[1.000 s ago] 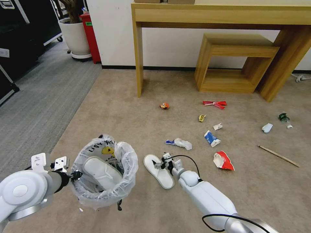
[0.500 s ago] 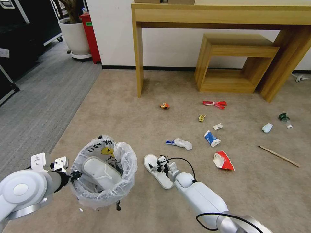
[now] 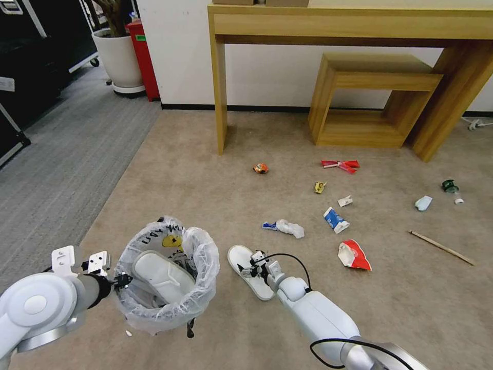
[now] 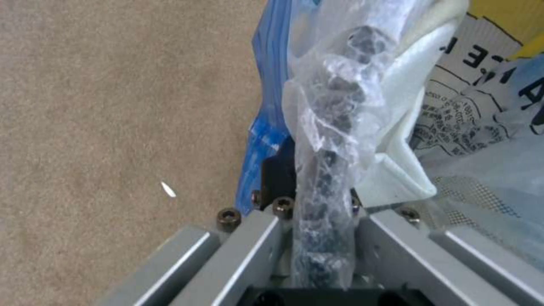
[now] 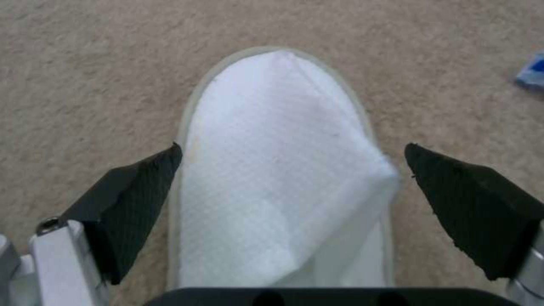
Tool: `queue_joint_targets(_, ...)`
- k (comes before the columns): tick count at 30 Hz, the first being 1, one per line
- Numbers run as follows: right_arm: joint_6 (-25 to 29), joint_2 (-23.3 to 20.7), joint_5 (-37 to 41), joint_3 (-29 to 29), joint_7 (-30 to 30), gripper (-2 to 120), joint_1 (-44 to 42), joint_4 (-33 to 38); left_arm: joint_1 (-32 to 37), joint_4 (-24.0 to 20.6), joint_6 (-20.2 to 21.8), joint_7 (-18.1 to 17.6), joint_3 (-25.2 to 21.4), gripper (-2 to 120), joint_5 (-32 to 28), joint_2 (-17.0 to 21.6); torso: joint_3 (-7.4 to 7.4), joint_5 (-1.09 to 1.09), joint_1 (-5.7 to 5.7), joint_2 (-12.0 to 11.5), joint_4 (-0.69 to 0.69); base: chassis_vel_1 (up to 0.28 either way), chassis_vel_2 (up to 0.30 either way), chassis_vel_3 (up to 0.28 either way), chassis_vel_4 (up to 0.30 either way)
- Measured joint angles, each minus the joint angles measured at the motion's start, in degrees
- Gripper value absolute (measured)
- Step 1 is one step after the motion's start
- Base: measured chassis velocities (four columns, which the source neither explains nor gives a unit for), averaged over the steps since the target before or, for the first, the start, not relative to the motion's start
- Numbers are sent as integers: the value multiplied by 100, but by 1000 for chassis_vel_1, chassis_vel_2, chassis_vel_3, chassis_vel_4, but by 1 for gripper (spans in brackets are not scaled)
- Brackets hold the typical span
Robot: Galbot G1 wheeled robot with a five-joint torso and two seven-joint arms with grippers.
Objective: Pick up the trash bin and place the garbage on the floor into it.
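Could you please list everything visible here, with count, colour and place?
trash bin: one, whitish liner, held at its rim.
slipper in bin: one, white.
slipper on floor: one, white, between open fingers.
crumpled paper: one, white, mid floor.
carton: one, blue-white.
red wrappers: two, near and far.
orange packet: one.
stick: one, wooden, right.
bottle: one, green, far right.
floor: beige carpet.
table: one, wooden.
left gripper: on bin rim.
right gripper: over slipper.
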Motion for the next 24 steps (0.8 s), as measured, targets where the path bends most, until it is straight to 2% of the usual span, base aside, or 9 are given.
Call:
queue_joint_targets(17,2,124,-115,91,51,100,-101,-108,67,-83,25,7,2,0,66,-52,0,0,0,0,0,0,0,0,0)
queue_joint_targets(24,13,89,-33,128,66,94,-128,-92,51,-37,35,26,55,0,98,-27,0,0,0,0,0,0,0,0,0)
